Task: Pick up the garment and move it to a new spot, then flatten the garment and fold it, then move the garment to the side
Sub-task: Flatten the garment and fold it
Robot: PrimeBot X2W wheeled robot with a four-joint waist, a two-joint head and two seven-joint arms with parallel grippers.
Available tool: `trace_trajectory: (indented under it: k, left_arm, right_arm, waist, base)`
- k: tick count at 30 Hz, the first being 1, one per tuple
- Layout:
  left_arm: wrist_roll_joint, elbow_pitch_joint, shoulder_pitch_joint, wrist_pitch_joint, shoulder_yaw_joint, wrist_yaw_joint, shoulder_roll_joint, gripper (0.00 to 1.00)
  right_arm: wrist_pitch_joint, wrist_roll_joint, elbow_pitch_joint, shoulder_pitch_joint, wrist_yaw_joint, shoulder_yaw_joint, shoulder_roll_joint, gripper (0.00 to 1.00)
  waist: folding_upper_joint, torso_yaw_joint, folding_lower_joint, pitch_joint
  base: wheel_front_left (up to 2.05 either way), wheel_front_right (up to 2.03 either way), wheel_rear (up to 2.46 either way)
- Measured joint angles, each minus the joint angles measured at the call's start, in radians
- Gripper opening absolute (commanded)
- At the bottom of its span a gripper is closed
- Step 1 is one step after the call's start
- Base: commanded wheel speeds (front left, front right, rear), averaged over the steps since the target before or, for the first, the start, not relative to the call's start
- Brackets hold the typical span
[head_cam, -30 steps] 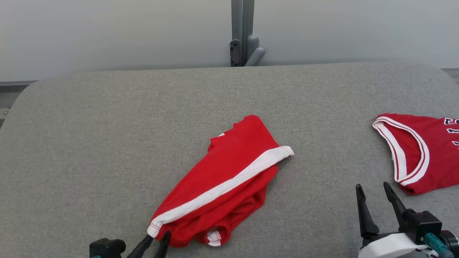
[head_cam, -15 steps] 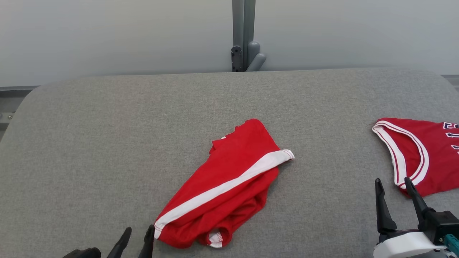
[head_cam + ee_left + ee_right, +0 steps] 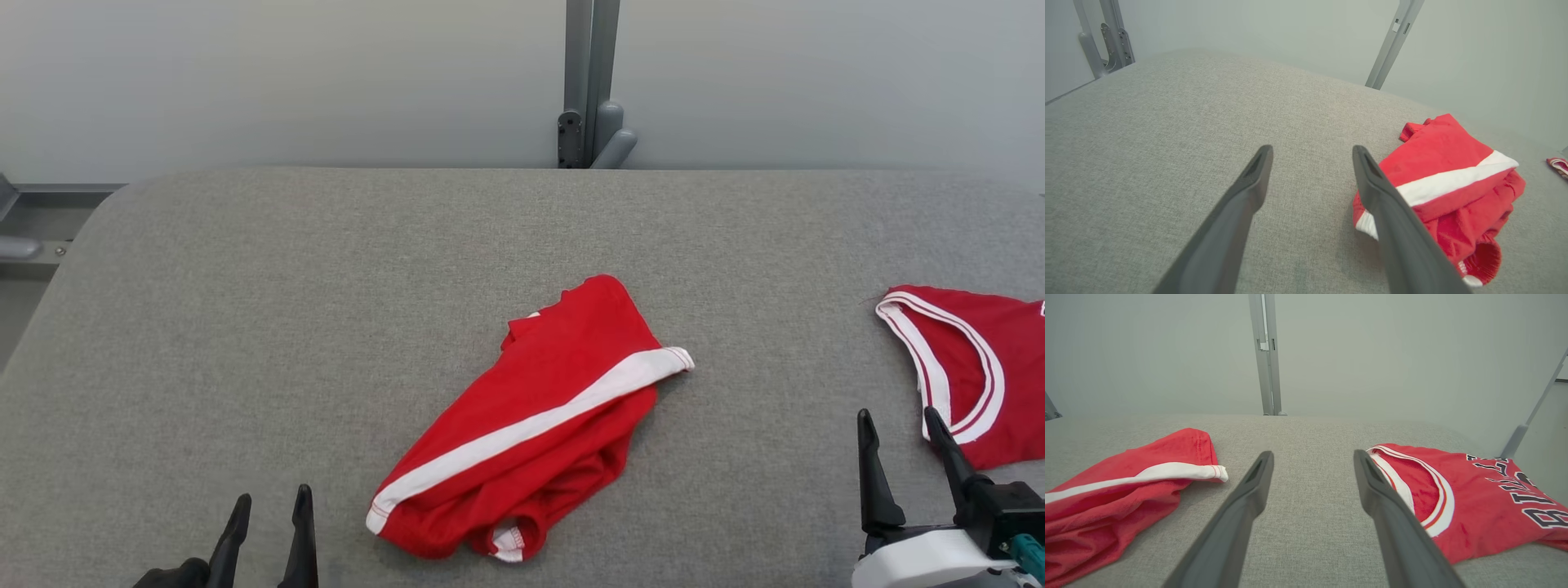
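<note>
Inventory from my station, items as they lie.

1. Garment, red with a white side stripe (shorts, I judge, by the gathered band at its near end). It lies on the grey padded table, a little right of centre, in a crumpled diagonal heap with the stripe running from near-left to far-right. Nothing holds it. My reading is that it has been set at its new spot and now waits to be flattened, since folds are bunched under its near edge.

2. Left gripper. Its jaws are spread wide and have hold of nothing. It sits low at the near edge, just left of the garment's near corner and apart from it, well placed to take that corner for spreading.

3. Right gripper. Its jaws are likewise wide apart and empty. It hangs at the jersey's near-left edge, touching neither that nor the garment, probably parked until a second corner is needed.

4. Jersey, red with white trim and dark lettering. It rests flat at the table's right side, well apart from the garment, so I take it as out of play.

5. Grey post, upright behind the far edge.

Count: two grippers, four fingers, two red textiles, one table, one post in the head view.
</note>
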Motion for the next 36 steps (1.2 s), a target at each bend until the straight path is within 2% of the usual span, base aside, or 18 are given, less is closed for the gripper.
trace_trajectory:
  k: [8, 13, 22, 27, 30, 36]
  left_arm:
    - [0.143, 0.032, 0.006, -0.001, 0.136, -0.102, -0.108, 1.00]
    - [0.204, 0.059, -0.001, -0.001, 0.180, -0.154, -0.145, 1.00]
    - [0.247, 0.092, -0.017, -0.001, 0.221, -0.180, -0.177, 1.00]
    - [0.175, 0.146, -0.013, 0.000, 0.222, -0.183, -0.190, 1.00]
    - [0.080, 0.145, -0.014, 0.063, 0.206, -0.183, -0.195, 1.00]
    - [-0.058, 0.053, -0.022, 0.265, 0.148, -0.179, -0.199, 1.00]
  right_arm:
    - [0.000, 0.000, 0.043, -0.006, 0.000, 0.026, 0.000, 1.00]
    - [0.000, 0.000, 0.061, -0.021, 0.000, 0.038, 0.000, 1.00]
    - [0.000, 0.011, 0.082, -0.031, 0.000, 0.062, 0.000, 1.00]
    - [0.000, 0.080, 0.140, -0.075, 0.000, 0.104, 0.000, 1.00]
    - [0.004, 0.093, 0.235, -0.150, 0.000, 0.173, -0.003, 1.00]
    - [0.190, 0.116, 0.381, -0.374, 0.000, 0.337, -0.072, 1.00]
  waist:
    - [0.0000, 0.006, 0.0000, -0.003]
    - [0.0000, 0.002, 0.0000, -0.003]
    - [0.0000, -0.012, 0.0000, -0.006]
    - [0.0000, -0.015, 0.0000, -0.002]
    - [0.0000, -0.013, 0.0000, 0.004]
    - [0.0000, 0.002, 0.0000, 0.034]
  base:
    - [0.00, 0.00, 0.00]
    - [0.00, 0.00, 0.00]
    - [0.00, 0.00, 0.00]
    - [0.00, 0.00, 0.00]
    - [0.00, 0.00, 0.00]
    - [0.00, 0.00, 0.00]
